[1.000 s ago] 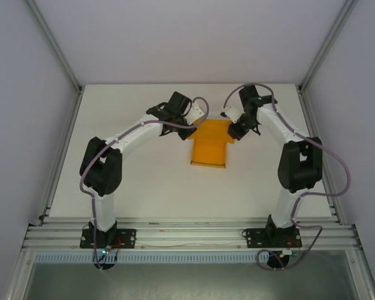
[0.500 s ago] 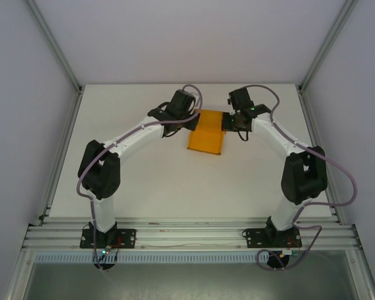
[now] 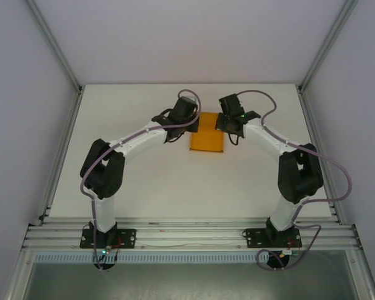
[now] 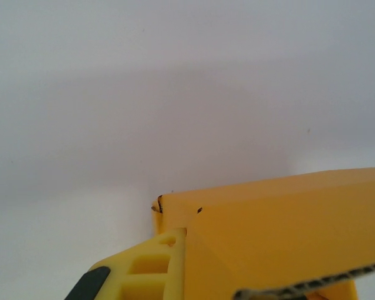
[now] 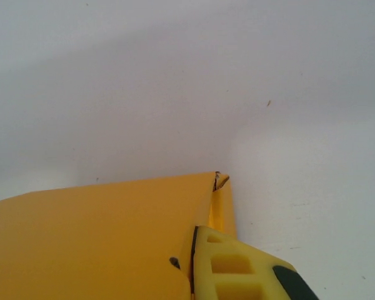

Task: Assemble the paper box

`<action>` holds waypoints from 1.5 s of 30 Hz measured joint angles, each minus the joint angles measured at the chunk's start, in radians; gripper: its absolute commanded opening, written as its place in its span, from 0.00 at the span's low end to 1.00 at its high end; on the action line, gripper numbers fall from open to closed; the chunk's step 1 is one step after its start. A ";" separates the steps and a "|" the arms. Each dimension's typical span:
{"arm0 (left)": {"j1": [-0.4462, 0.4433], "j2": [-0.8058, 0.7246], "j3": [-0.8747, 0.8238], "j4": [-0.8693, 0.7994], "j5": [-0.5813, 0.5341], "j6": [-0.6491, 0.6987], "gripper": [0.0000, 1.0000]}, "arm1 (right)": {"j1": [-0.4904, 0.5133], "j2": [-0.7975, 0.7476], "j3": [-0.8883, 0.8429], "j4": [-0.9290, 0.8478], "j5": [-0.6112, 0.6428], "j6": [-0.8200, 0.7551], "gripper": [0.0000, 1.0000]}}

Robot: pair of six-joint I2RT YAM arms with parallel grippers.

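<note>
Your table is white and matt, and it sits inside a booth. The back wall, left wall and right wall are plain pale grey panels. An aluminium post rises from each far corner of the table, the left post and the right post. A ribbed aluminium rail runs along the near edge. A perforated strip lies just below it, above a dull grey panel. Your light is even and diffuse, and shadows fall soft. Close up, the tabletop carries a small dark speck.
</note>
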 measured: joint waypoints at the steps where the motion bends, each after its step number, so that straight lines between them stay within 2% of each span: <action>1: 0.000 0.006 -0.006 0.007 0.000 -0.008 0.01 | 0.004 0.006 -0.006 0.009 0.006 0.004 0.10; 20: 0.007 0.066 0.007 0.076 0.027 -0.161 0.00 | 0.043 0.032 -0.098 0.156 0.114 0.033 0.06; 32: -0.037 0.040 -0.134 0.228 0.003 -0.155 0.00 | 0.065 -0.034 -0.232 0.216 0.170 0.003 0.04; 41: -0.050 -0.011 -0.234 0.281 0.014 -0.159 0.06 | 0.128 -0.073 -0.344 0.333 0.293 -0.059 0.02; 45: -0.053 -0.036 -0.265 0.277 0.024 -0.158 0.13 | 0.159 -0.100 -0.426 0.432 0.340 -0.106 0.01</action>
